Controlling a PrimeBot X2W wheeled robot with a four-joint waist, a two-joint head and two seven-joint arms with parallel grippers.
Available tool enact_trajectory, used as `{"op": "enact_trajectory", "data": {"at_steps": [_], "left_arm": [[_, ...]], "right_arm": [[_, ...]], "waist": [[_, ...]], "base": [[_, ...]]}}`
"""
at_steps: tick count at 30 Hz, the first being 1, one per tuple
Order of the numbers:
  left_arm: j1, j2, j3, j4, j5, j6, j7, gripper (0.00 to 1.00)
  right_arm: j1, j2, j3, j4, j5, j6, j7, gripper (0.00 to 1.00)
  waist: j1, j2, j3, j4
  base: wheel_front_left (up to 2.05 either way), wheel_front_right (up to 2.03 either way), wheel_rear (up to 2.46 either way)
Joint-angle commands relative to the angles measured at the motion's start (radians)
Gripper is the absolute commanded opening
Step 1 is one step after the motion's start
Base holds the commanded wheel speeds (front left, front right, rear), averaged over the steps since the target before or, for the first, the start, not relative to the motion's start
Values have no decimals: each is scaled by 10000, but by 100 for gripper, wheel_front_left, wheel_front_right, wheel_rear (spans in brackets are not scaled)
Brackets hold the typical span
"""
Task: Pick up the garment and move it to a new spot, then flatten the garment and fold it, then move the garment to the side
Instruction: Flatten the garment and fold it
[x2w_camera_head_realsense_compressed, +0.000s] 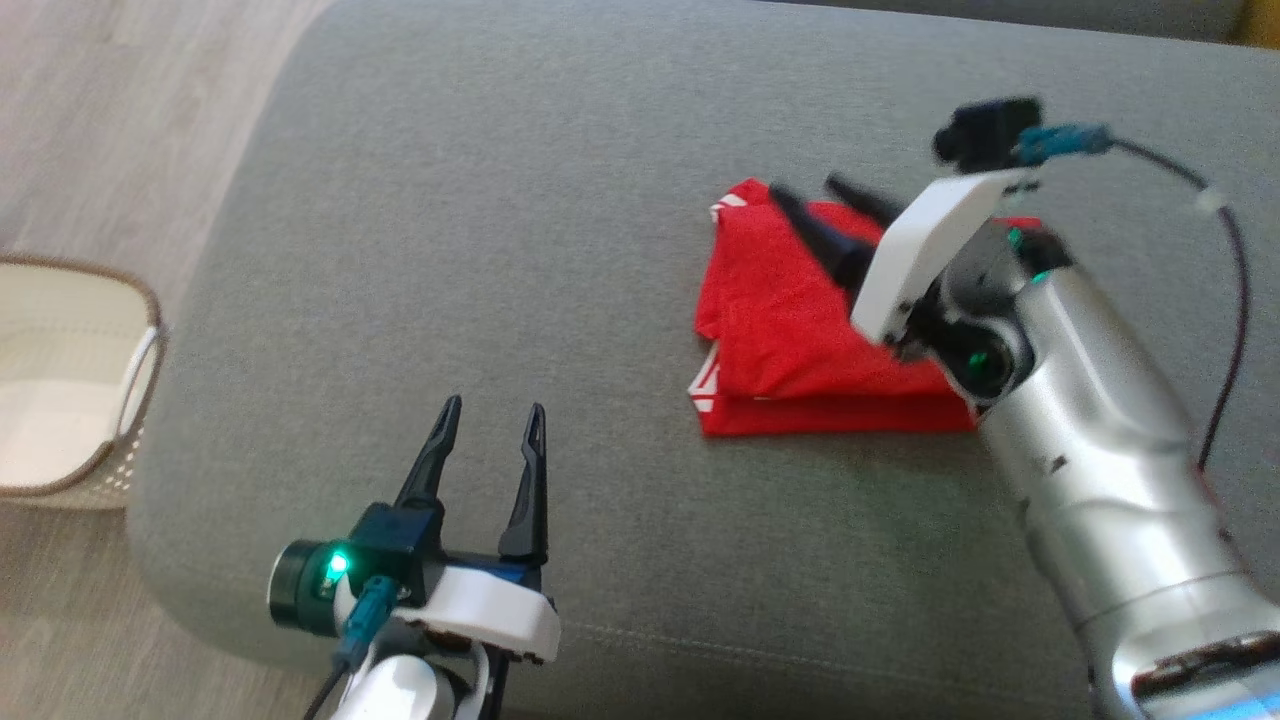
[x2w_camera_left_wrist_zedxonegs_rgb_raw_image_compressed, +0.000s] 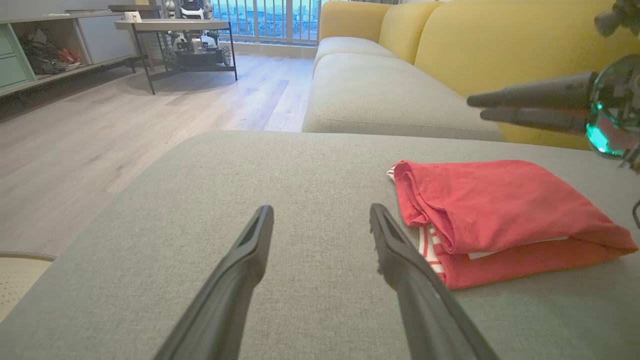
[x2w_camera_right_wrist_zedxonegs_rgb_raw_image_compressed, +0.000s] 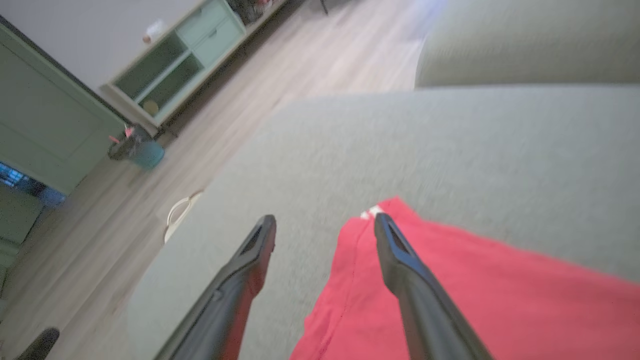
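Observation:
A red garment (x2w_camera_head_realsense_compressed: 800, 340) with white trim lies folded in a thick stack on the grey ottoman (x2w_camera_head_realsense_compressed: 520, 200). In the left wrist view the folded garment (x2w_camera_left_wrist_zedxonegs_rgb_raw_image_compressed: 500, 215) rests to the right of my fingers. My right gripper (x2w_camera_head_realsense_compressed: 805, 192) hovers above the garment's far edge, open and holding nothing; in its own view the gripper (x2w_camera_right_wrist_zedxonegs_rgb_raw_image_compressed: 325, 222) stands over the garment's (x2w_camera_right_wrist_zedxonegs_rgb_raw_image_compressed: 450, 300) corner. My left gripper (x2w_camera_head_realsense_compressed: 492, 412) is open above bare cushion near the front left, well apart from the garment, and its own view shows the gripper (x2w_camera_left_wrist_zedxonegs_rgb_raw_image_compressed: 320, 212) over grey fabric.
A pale woven basket (x2w_camera_head_realsense_compressed: 60, 380) stands on the wooden floor (x2w_camera_head_realsense_compressed: 110, 120) left of the ottoman. A yellow-backed sofa (x2w_camera_left_wrist_zedxonegs_rgb_raw_image_compressed: 450, 55) lies behind the ottoman. A table (x2w_camera_left_wrist_zedxonegs_rgb_raw_image_compressed: 175, 30) and shelving (x2w_camera_left_wrist_zedxonegs_rgb_raw_image_compressed: 50, 45) stand farther off across the floor.

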Motion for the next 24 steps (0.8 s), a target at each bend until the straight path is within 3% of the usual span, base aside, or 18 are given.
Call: {"op": "enact_trajectory", "data": {"at_steps": [1, 5, 10, 16, 24], "left_arm": [[-283, 108, 364, -427, 123, 93, -121, 100], [-256, 122, 405, -598, 148, 143, -122, 100], [-142, 98, 492, -791, 156, 173, -122, 100], [271, 255, 942, -1067, 64, 328, -122, 100], [637, 410, 1372, -1212, -45, 480, -122, 100]], "right_arm": [[-560, 161, -258, -501, -591, -4, -436, 100], [-356, -230, -1014, -852, -2004, -4, -854, 100], [807, -702, -1912, -1490, -2883, -4, -1197, 100], [2737, -474, -3066, -2906, -3071, -4, -2006, 100], [4819, -34, -3344, -4731, -3486, -4, -3182, 100]], "waist": [[0, 0, -69, -281], [0, 0, -120, -494], [0, 0, -295, -532], [0, 0, -495, -804], [0, 0, -806, -1304]], "base": [[0, 0, 0], [0, 0, 0], [0, 0, 0], [0, 0, 0], [0, 0, 0]]}}
